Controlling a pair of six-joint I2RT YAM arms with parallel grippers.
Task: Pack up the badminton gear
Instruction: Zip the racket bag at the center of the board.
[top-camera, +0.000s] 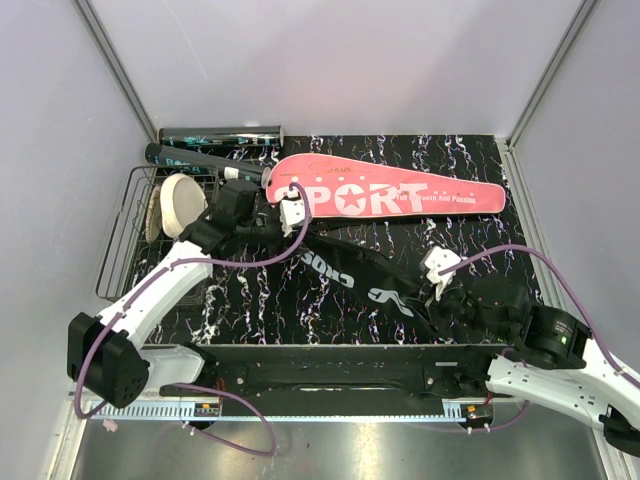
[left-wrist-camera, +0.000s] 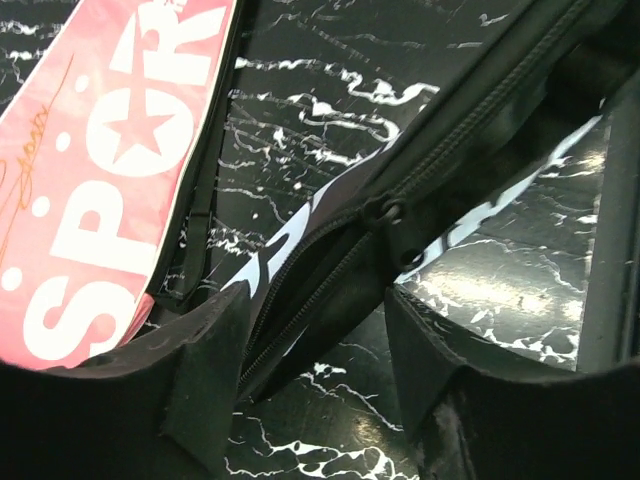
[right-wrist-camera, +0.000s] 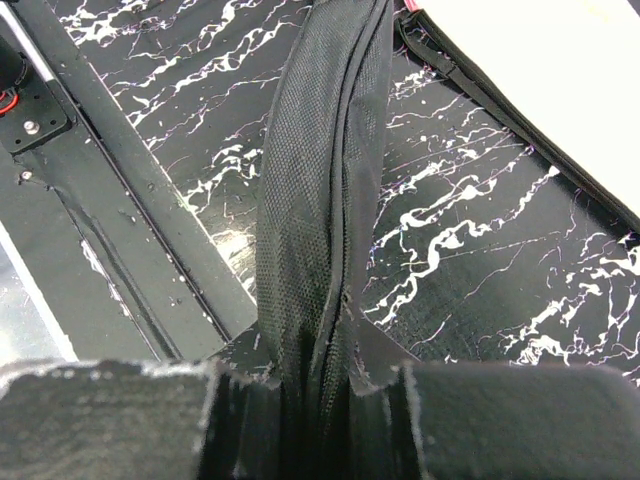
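Right wrist, right gripper (right-wrist-camera: 320, 388) pinching black bag (right-wrist-camera: 320, 200), contact hidden, left gripper (left-wrist-camera: 310, 325) spread astride zipper (left-wrist-camera: 455, 128).

White "SPORT" running along the pink racket case (top-camera: 400, 195), partial white "CROS" showing on the black bag (top-camera: 370, 275).

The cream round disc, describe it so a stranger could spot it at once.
Find the black marbled table's left edge, where a black wire basket sits. The cream round disc stands inside it, the paler of the two circular things there.
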